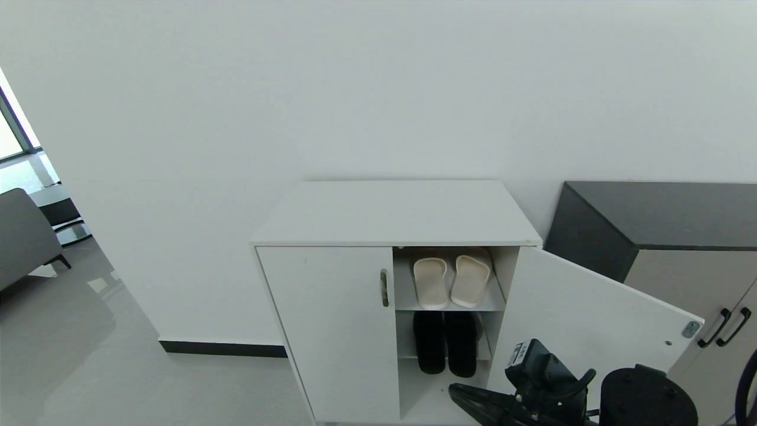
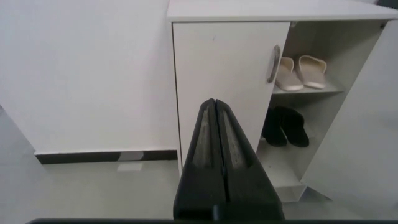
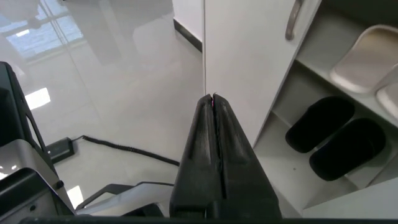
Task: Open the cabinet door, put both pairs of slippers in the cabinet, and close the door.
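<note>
The white cabinet point(image 1: 393, 213) stands against the wall. Its right door point(image 1: 585, 322) is swung open and its left door point(image 1: 331, 325) is closed, with a metal handle point(image 1: 384, 288). A white pair of slippers point(image 1: 450, 281) lies on the upper shelf, and a black pair of slippers point(image 1: 445, 343) on the shelf below. My right gripper point(image 1: 458, 391) is shut and empty, low in front of the open compartment and just inside the open door. In the right wrist view it point(image 3: 213, 99) points past the black slippers point(image 3: 339, 134). My left gripper point(image 2: 214, 106) is shut and empty, back from the closed door.
A black-topped cabinet point(image 1: 662, 213) stands right of the open door, close to its swing. A grey sofa point(image 1: 20, 236) is far left. A dark cable point(image 3: 124, 149) runs across the glossy floor near my base. Open floor lies left of the white cabinet.
</note>
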### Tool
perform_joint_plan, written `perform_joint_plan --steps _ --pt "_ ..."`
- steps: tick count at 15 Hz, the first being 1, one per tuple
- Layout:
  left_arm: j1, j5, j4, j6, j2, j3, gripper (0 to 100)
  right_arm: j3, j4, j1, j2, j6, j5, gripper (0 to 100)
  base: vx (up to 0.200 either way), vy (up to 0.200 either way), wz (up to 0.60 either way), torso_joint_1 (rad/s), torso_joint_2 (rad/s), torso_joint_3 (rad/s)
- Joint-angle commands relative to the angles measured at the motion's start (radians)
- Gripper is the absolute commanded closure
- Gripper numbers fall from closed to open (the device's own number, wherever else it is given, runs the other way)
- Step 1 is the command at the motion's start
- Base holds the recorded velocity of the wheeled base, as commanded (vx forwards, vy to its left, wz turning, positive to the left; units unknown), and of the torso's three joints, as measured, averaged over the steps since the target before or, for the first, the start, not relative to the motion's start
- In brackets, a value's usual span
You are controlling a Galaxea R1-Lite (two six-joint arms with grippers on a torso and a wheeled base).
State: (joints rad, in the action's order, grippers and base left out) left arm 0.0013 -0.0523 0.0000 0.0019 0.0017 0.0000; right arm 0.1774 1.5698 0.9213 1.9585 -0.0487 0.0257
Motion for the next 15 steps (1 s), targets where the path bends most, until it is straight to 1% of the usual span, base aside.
perform_joint_plan --steps 1,7,12,15 --pt "0.0 0.0 0.0 0.0 0.0 0.0 100 -0.001 0.001 0.001 0.003 0.0 0.0 100 0.0 0.0 0.0 0.271 -0.57 -0.295" --pt "0.0 0.0 0.0 0.001 0.0 0.0 100 -0.003 0.001 0.001 0.011 -0.002 0.0 100 0.0 0.0 0.0 0.268 -0.57 -0.299" --pt "0.0 0.0 0.0 0.001 0.0 0.0 100 -0.006 0.001 0.001 0.011 -0.002 0.0 100 0.0 0.0 0.0 0.195 -0.39 -0.207" --pt "0.0 0.0 0.0 0.001 0.0 0.0 100 -0.038 0.001 0.007 0.011 0.03 0.002 100 0.0 0.0 0.0 0.178 -0.36 -0.19"
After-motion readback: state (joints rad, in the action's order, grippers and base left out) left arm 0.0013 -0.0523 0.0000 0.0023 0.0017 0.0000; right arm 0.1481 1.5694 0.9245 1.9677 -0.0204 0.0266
